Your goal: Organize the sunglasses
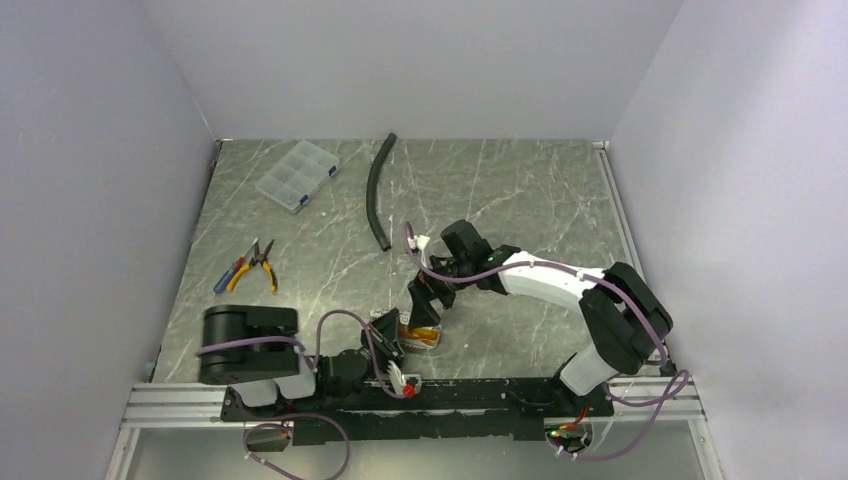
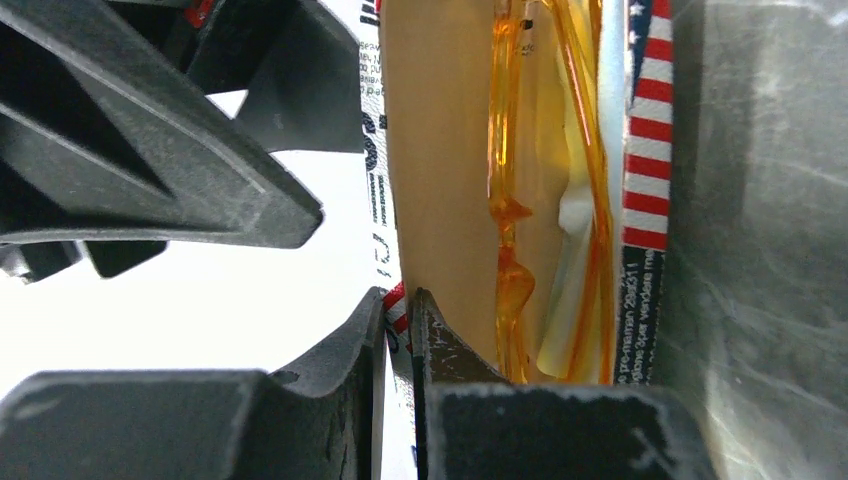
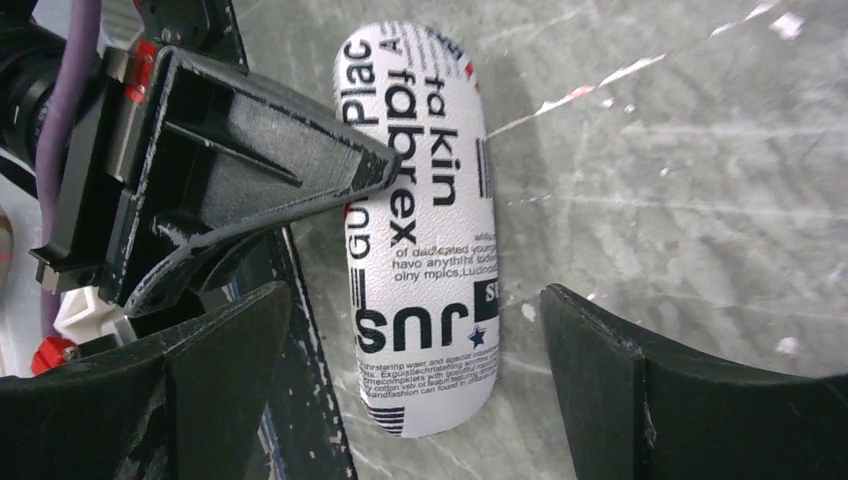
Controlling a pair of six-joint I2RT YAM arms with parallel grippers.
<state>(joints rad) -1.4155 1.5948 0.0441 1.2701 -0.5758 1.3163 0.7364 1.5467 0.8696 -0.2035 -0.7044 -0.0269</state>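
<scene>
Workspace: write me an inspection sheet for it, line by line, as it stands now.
Surface: grey veined table, scuffed with pale streaks.
Job's things: sunglasses with orange lenses lie inside the open printed case.
Clutter: clear compartment box, black hose and pliers, all on the far left half, apart from the case.
Claws: left claw shut on the edge of the case's flap; right claw open, one finger on each side of the case, no contact seen.
Cables: purple cables run along both arms.
Surroundings: plain pale walls on three sides.
</scene>
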